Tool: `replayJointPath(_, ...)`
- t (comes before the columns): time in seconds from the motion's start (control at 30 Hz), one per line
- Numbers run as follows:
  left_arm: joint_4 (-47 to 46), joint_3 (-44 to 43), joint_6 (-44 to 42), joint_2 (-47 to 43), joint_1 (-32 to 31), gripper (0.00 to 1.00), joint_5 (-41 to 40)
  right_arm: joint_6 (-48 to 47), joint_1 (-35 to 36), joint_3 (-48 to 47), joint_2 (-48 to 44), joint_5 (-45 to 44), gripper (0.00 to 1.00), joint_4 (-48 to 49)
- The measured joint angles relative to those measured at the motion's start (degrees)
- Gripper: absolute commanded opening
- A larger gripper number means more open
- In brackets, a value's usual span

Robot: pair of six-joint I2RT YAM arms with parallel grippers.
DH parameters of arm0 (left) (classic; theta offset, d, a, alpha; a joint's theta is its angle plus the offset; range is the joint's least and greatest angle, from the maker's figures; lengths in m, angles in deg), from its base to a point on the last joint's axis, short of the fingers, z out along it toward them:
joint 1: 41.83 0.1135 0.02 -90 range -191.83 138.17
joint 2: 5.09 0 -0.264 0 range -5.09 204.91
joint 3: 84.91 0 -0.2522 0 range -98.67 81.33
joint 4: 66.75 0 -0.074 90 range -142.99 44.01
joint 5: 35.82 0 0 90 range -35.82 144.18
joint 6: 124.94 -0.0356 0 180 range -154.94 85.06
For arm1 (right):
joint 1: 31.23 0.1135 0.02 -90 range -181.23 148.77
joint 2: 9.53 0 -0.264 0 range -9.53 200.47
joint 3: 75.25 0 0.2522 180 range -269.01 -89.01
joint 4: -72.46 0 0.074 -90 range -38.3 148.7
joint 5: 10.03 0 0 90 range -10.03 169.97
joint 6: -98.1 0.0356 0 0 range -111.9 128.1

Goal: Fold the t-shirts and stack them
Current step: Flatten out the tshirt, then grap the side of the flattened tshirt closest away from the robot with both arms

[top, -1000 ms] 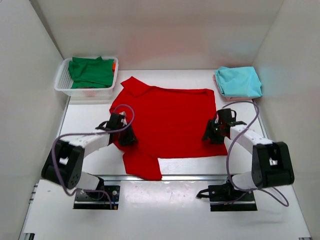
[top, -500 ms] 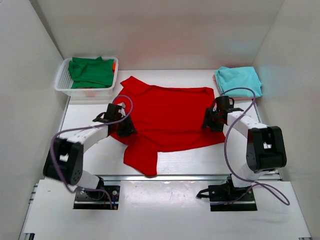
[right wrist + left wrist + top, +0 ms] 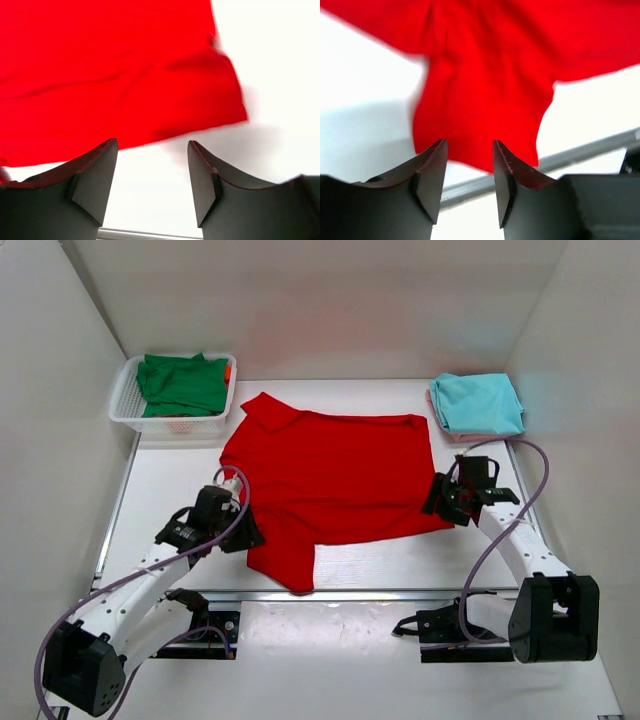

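The top view looks down from above and behind the arm bases, far enough back to take in the whole desk (image 3: 170,480). Each wrist camera sits close behind its own fingers, low over the desk and facing mostly down. Ahead of the left end effector (image 3: 469,150) lies a hanging lobe of the red t-shirt (image 3: 485,75). Ahead of the right end effector (image 3: 152,150) lies its corner. All three views share that shirt.

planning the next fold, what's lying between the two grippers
The red t-shirt, spread out, lies between the left gripper and the right gripper; the top view shows it.
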Motion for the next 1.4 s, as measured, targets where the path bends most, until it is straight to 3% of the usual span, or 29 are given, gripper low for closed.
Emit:
replayJointPath(0.3,-0.2,11.0,7.6,-3.4,-3.6,0.52,2.2,0.2,-5.5,5.1,-1.3,-0.5,0.57,-1.0)
replayJointPath(0.6,-2.5,12.5,10.0,-0.5,-5.0,0.52,2.9,0.3,-7.8,5.1,3.4,-2.8,0.60,0.5)
replayJointPath(0.7,-3.4,12.0,10.0,2.5,-6.3,0.50,3.1,0.7,-7.8,5.1,6.3,-3.5,0.62,1.6)
replayJointPath(0.73,-3.7,11.5,10.0,3.6,-6.6,0.43,3.1,1.0,-7.8,5.1,7.1,-3.5,0.62,2.2)
replayJointPath(0.77,-4.0,10.9,10.0,4.9,-6.8,0.21,3.0,1.4,-7.8,5.1,8.3,-3.6,0.55,2.9)
replayJointPath(0.8,-4.5,10.6,9.9,6.0,-7.1,0.12,2.8,1.5,-7.8,4.8,8.6,-3.6,0.50,3.0)
replayJointPath(0.83,-5.0,10.4,9.5,7.1,-7.2,0.00,2.5,1.7,-7.8,4.8,9.0,-3.6,0.38,3.9)
replayJointPath(0.87,-5.4,10.4,9.6,8.2,-7.4,0.00,2.4,1.7,-7.7,4.7,9.5,-3.7,0.11,4.6)
replayJointPath(0.9,-5.6,10.0,9.4,9.0,-7.4,0.00,2.7,1.5,-7.6,4.7,9.9,-3.8,0.00,5.0)
replayJointPath(1.13,-0.4,5.8,6.9,7.8,-7.7,0.00,1.6,2.1,-5.2,4.5,10.1,-3.6,0.00,3.9)
replayJointPath(1.4,10.4,1.1,4.9,-4.5,-5.4,0.00,1.6,3.6,-0.2,4.5,-4.1,-2.0,0.00,-7.4)
